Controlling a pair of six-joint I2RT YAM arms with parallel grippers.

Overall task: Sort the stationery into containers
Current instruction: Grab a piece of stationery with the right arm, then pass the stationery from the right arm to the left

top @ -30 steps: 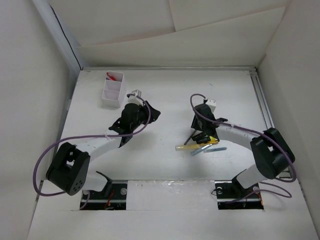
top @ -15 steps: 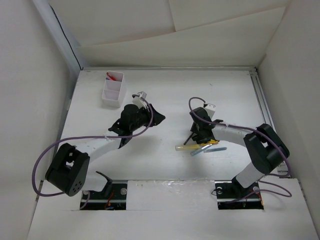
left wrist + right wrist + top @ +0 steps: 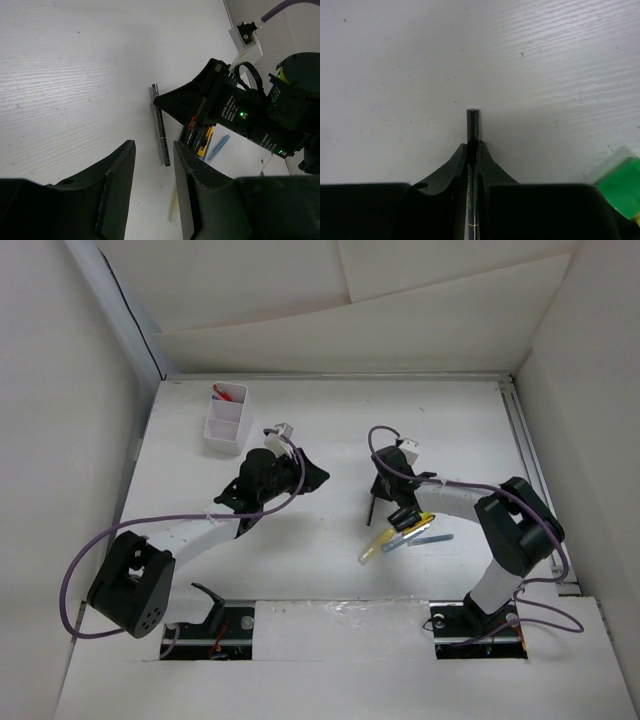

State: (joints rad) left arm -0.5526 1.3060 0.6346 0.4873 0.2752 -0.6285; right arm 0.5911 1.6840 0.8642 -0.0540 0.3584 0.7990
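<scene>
Top: right gripper [image 3: 380, 498] clamped on thin black pen [image 3: 370, 515]; yellow pen [image 3: 372, 546] and light-blue pen [image 3: 428, 538] just behind it, toward the arm base. Left gripper [image 3: 312, 476] well apart from white partitioned plastic box [image 3: 225, 428].
Left wrist: left jaws parted slightly, empty; black pen ahead of them.
Right wrist: fingers [image 3: 460, 165] pinched tight on the pen, its tip sticking out.

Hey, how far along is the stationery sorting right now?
Done: a red pen sits in the white box, far compartment. In hand: the right pincer is shut on a black pen. Remaining: a yellow pen, a light blue pen and a black-and-yellow marker lie on the table.
</scene>
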